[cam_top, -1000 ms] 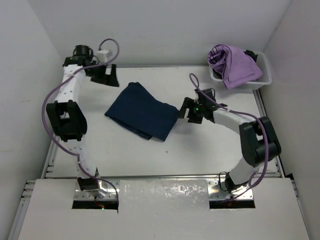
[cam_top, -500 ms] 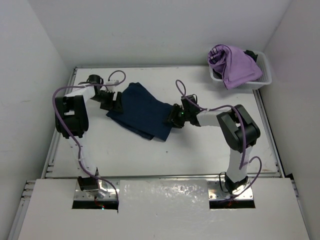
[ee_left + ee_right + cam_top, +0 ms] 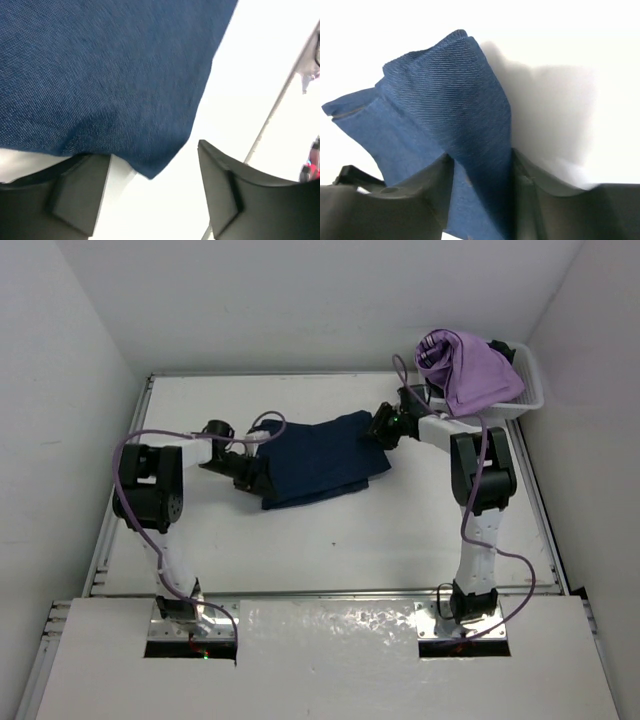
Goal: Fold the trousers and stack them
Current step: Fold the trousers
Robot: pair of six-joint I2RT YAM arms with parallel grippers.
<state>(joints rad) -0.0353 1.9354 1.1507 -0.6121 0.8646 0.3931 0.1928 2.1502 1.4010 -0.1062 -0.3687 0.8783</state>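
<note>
**Entry: trousers, folded bundle, mid-table, with a claw at each end**

- Table (image 3: 400,540): white. Both arm bases sit at the near edge, and both arms reach inward over the surface.
- Left gripper (image 3: 150,167): low at the bundle's left, nearer end. Its jaws are spread, and a corner of denim lies in the gap. One finger sits at the cloth's edge and the other stands clear on bare table. Nothing is pinched.
- The trousers (image 3: 320,452): dark blue denim, folded into a rough rectangle of several layers. The bundle lies flat at the table's middle and runs slantwise from left-near to right-far.
- Right gripper (image 3: 480,185): at the bundle's far right corner. It is letting go of the trousers, with a peaked fold of denim rising from between the jaws and filling the gap.
- Basket (image 3: 532,390): white, in the far right corner, close beyond the right gripper.
- Lilac garment (image 3: 470,370): heaped in the basket and draped over its rim. It is apart from the trousers.

Step in hand, as judged: letting go of the folded bundle after turning it on the table, either for a further fold or for carrying it to a stack.

Next move calls for: the left jaws to open further and draw back from that corner. Both arms should then lift clear so the fold does not slide open.
</note>
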